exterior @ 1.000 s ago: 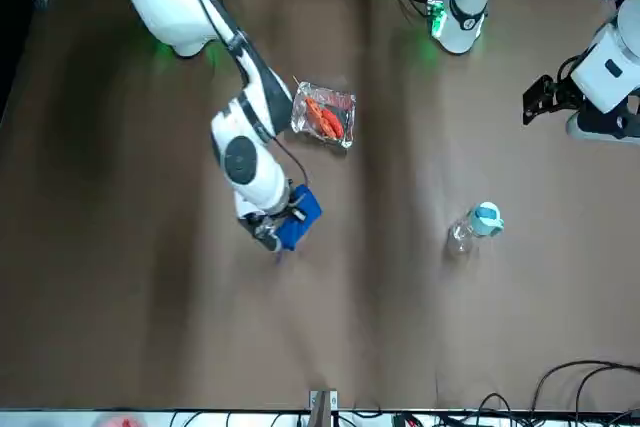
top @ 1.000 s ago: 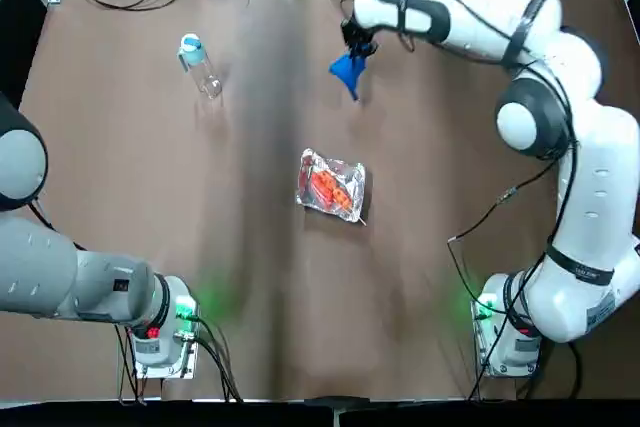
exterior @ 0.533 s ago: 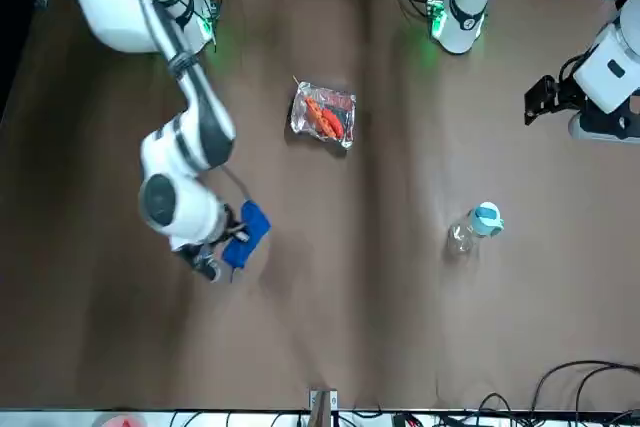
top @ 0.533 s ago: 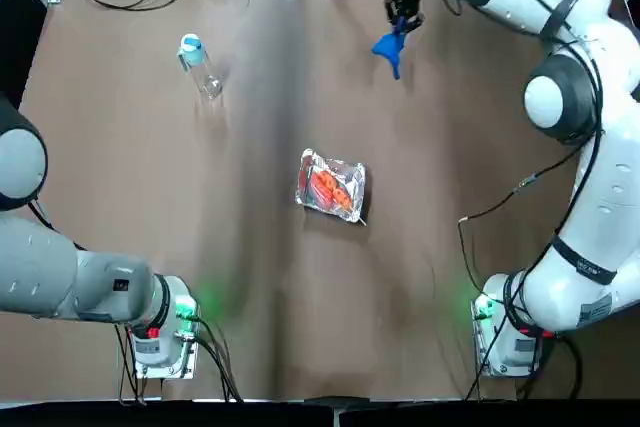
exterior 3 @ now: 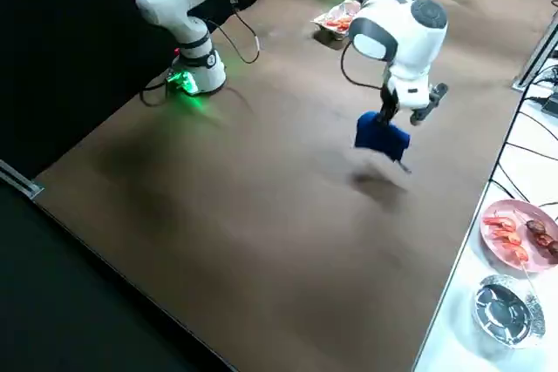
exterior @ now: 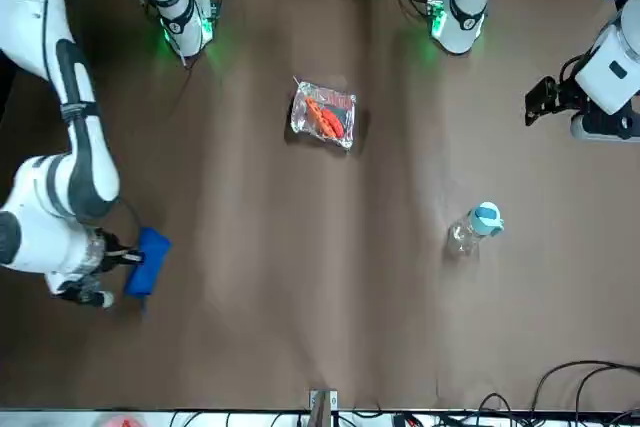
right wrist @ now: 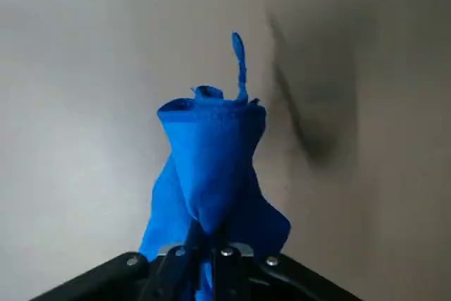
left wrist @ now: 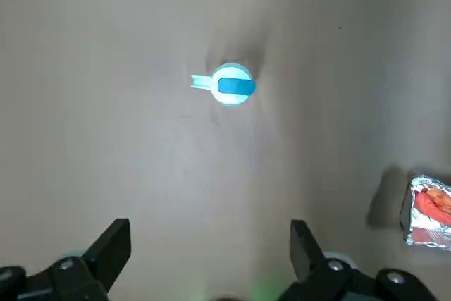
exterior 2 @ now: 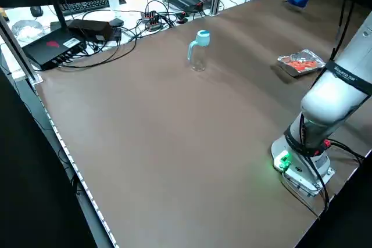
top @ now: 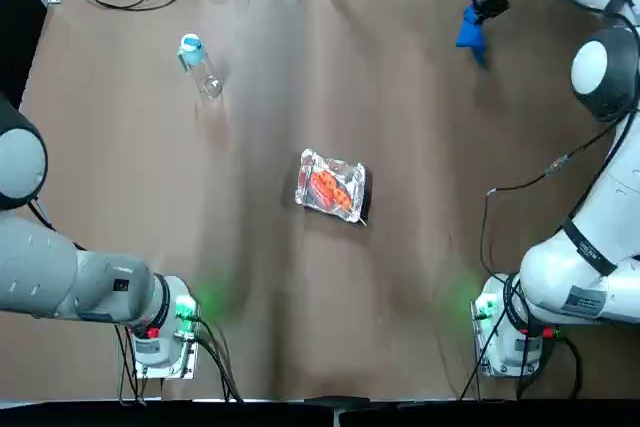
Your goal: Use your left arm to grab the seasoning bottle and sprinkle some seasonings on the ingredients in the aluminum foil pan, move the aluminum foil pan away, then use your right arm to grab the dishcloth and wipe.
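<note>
With the bright blue folded dishcloth (right wrist: pixel 211 167) pinched in the black right gripper (right wrist: pixel 208 241) above the bench (exterior: pixel 250 327), carrying is judged in hand; the next move requires lowering the cloth to wipe.

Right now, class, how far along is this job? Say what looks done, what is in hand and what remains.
Likely done: the seasoning bottle stands free on the table; sprinkling itself cannot be confirmed.

In hand: the right claw grips the blue cloth above the table's far right.

Left: probably wiping, since the cloth hangs clear of the surface. The foil pan sits mid-table. The left claw is empty.
</note>
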Available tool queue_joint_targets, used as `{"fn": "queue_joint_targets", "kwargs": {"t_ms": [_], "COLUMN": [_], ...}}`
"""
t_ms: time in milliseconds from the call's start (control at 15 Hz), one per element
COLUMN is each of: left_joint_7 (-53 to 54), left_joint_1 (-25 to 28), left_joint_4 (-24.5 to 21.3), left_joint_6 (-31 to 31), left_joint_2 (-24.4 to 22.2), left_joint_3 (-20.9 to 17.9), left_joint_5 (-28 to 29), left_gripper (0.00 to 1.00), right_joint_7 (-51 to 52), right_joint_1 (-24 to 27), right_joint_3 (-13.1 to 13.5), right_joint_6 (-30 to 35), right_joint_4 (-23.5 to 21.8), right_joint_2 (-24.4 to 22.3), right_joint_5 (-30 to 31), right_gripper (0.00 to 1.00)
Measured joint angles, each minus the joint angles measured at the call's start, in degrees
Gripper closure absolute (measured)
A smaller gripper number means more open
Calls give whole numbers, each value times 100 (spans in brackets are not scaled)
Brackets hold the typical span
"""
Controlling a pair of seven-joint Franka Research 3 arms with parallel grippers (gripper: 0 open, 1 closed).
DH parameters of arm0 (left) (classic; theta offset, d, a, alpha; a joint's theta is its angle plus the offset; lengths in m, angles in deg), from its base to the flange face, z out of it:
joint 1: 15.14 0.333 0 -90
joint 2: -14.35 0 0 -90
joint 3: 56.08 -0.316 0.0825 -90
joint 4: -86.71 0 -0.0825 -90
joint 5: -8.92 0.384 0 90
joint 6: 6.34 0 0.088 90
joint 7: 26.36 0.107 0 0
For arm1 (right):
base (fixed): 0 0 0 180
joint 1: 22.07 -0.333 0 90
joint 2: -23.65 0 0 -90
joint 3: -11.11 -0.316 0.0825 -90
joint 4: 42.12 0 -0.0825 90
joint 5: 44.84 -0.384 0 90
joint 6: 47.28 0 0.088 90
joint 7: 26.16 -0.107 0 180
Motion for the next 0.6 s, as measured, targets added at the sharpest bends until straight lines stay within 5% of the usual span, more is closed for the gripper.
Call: {"fn": "queue_joint_targets", "kwargs": {"t_ms": [200,600], "left_joint_7": [-1,-1], "left_joint_1": [0,2], "left_joint_4": [0,0], "left_joint_6": [0,0], "left_joint_2": [0,0], "left_joint_3": [-1,-5], "left_joint_5": [0,0], "left_gripper": [0,0], "right_joint_7": [766,1105], "right_joint_1": [401,798], "right_joint_3": [-8,-9], "right_joint_6": [-408,-936], "right_joint_4": [-25,-124], "right_joint_2": [29,572], "right_joint_5": [885,1210], "right_gripper": [93,93]}}
